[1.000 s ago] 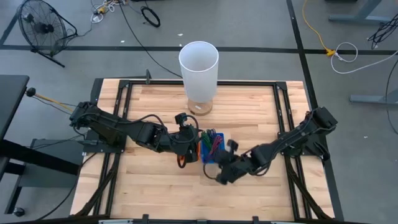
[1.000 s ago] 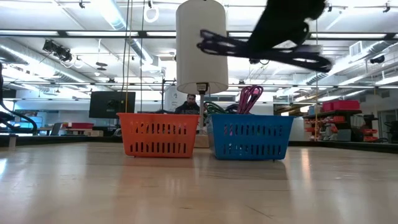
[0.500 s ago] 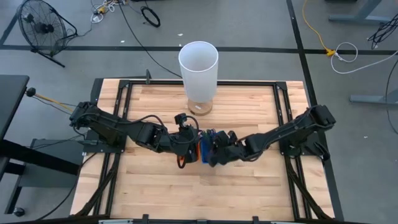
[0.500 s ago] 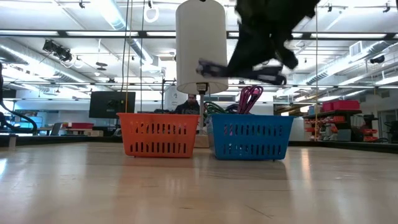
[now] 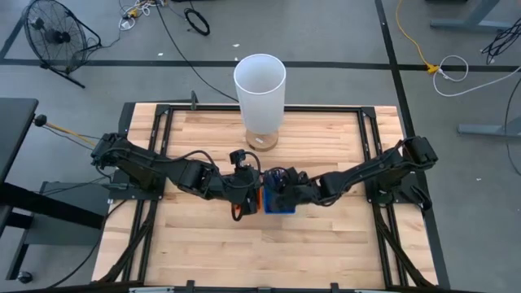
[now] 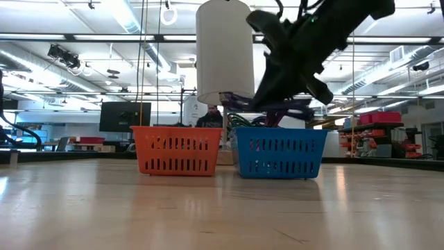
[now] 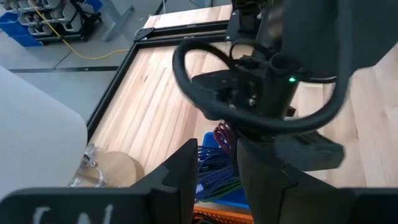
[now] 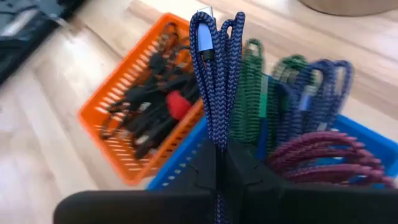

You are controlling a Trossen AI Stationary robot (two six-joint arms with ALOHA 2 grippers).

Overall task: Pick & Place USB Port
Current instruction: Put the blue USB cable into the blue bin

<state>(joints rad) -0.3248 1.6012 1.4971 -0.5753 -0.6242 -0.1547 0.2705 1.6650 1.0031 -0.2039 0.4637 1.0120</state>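
We saw the right gripper (image 8: 219, 163) clamped on a blue braided cable (image 8: 217, 74) above the blue basket (image 8: 367, 140); left gripper (image 7: 214, 168) stood parted high above the orange basket (image 8: 118, 124).

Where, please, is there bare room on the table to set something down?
Bare wood lies along the near edge of the table, and left and right of the white cylinder. The middle is crowded: the orange basket, the blue basket and both claws, left and right.
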